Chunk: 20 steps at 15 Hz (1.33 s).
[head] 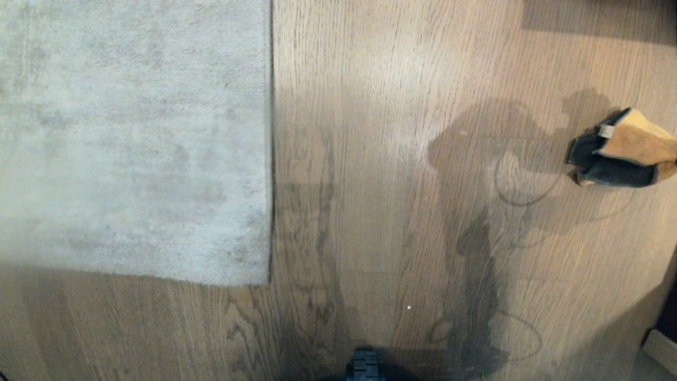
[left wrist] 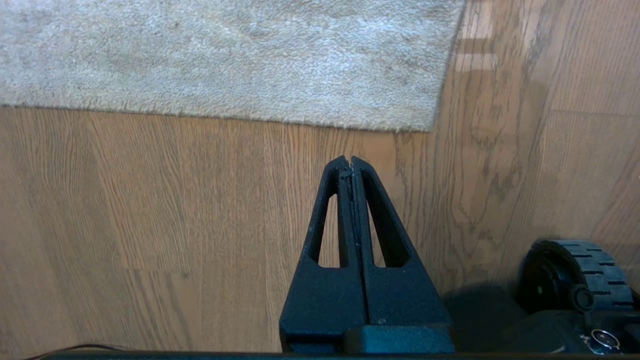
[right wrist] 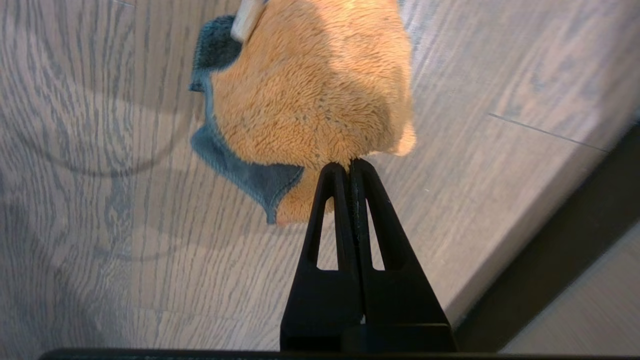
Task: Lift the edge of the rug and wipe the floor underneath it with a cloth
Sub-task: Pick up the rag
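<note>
The orange cloth [head: 627,151] hangs bunched over the wood floor [head: 402,185], far from the rug edge [head: 271,143]. The right gripper [right wrist: 350,162] is squeezed closed on the cloth. The left gripper [left wrist: 349,160] is closed too, near the rug corner.

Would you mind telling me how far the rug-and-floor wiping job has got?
Hardly begun. The rug edge lies flat on the floor, so nothing is lifted or wiped. In hand: the shut right gripper holds the cloth. The shut left gripper waits near the rug corner.
</note>
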Available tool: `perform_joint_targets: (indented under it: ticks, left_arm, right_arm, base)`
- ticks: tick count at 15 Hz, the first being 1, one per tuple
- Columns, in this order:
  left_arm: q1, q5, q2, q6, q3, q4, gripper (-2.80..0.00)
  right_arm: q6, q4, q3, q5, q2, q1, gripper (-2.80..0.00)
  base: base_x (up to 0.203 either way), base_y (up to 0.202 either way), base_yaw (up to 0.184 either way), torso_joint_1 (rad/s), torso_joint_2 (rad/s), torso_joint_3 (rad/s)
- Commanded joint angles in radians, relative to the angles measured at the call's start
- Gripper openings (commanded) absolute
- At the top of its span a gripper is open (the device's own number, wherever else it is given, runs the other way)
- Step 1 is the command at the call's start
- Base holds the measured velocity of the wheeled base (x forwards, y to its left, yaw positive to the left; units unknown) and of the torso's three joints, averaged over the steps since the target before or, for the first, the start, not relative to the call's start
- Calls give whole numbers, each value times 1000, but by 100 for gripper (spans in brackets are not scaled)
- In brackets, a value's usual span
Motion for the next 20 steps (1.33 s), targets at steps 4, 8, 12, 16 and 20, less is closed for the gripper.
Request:
perform_joint_targets:
  ticks: [4, 8, 12, 16, 20]
  left_arm:
    - [0, 1, 0, 0, 0, 0, -280]
    - [0, 1, 0, 0, 0, -1, -280]
    - [0, 1, 0, 0, 0, -1, -280]
    - [0, 1, 0, 0, 0, 0, -280]
    - [0, 1, 0, 0, 0, -1, -280]
  right_arm:
    - [0, 25, 3, 7, -43, -30, -280]
    - [0, 56, 20, 7, -92, -30, -280]
    - [33, 52, 73, 4, -164, -30, -280]
    - [62, 40, 144, 2, -247, -33, -280]
    - [116, -10, 246, 0, -344, -33, -280]
  base:
    - [0, 0, 0, 0, 0, 0]
    - [0, 0, 0, 0, 0, 0]
    - [0, 0, 0, 0, 0, 0]
    - [0, 0, 0, 0, 0, 0]
    - [0, 0, 0, 0, 0, 0]
